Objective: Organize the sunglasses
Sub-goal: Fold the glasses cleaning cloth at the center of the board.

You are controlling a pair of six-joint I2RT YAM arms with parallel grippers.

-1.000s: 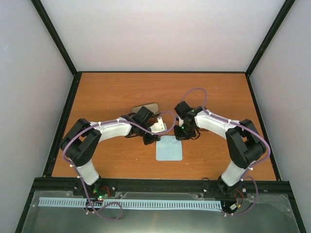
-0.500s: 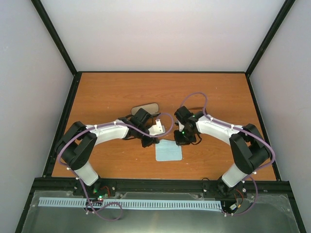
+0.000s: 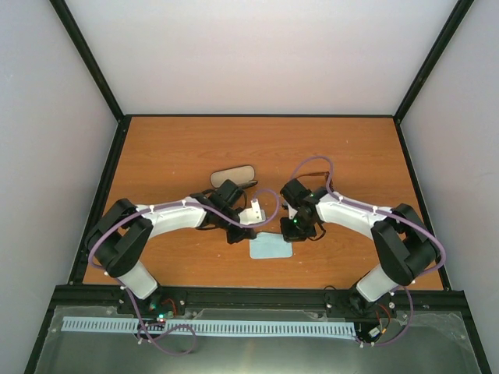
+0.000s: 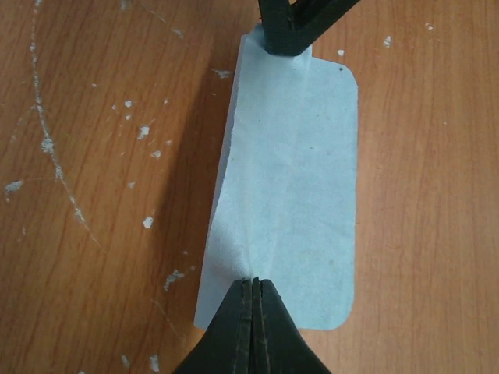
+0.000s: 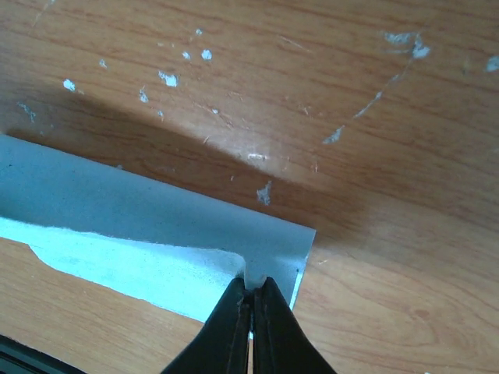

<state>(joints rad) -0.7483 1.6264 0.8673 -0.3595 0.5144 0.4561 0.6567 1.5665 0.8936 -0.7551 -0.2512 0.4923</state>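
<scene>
The pale blue cloth (image 3: pixel 270 247) lies on the wooden table between my arms, its far edge lifted and folded towards the near side. My left gripper (image 3: pixel 242 233) is shut on the cloth's left end, as the left wrist view shows (image 4: pixel 255 282), with the cloth (image 4: pixel 312 179) stretching away from it. My right gripper (image 3: pixel 291 228) is shut on the cloth's right end (image 5: pixel 251 292), and the cloth (image 5: pixel 117 226) shows its folded layer there. The right fingers (image 4: pixel 287 35) also show at the top of the left wrist view. The sunglasses show partly, just beyond my right gripper.
The oblong glasses case (image 3: pixel 232 175) lies just beyond my left gripper, towards the middle of the table. The black frame rail (image 3: pixel 265 296) runs along the near edge. The table surface (image 3: pixel 351 148) is scuffed orange wood.
Both grippers have moved towards the near edge, carrying the cloth's far edge with them. The cloth now looks shorter from above, folded over itself.
</scene>
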